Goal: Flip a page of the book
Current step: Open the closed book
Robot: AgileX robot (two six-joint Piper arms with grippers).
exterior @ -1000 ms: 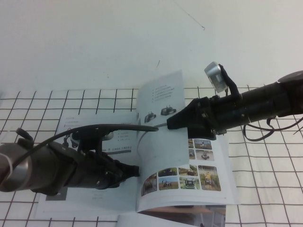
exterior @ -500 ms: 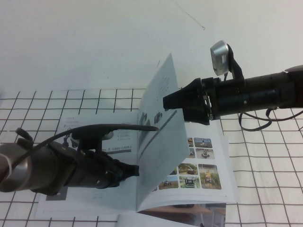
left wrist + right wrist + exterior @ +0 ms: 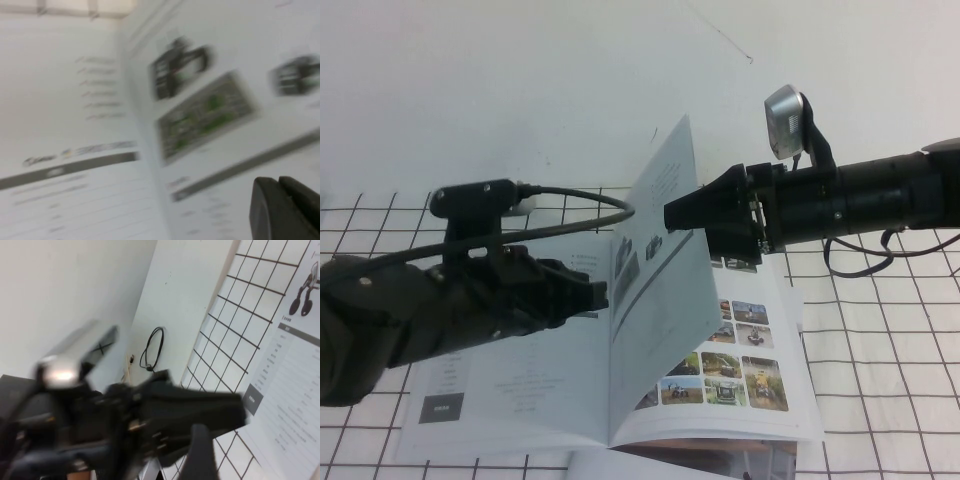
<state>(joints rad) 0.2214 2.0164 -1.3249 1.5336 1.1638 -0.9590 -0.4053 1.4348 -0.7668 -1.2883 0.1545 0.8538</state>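
The page (image 3: 655, 260) stands near upright — the book (image 3: 520, 375) lies open, flat.

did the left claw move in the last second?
Yes. The left claw rose off the book's left side and shifted slightly toward the cloth's far edge, facing the raised page.

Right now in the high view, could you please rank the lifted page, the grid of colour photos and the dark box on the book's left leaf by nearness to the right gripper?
1. The page, at the right gripper.
2. The grid of colour photos, below, right leaf.
3. The dark box, far lower left, under the left gripper.
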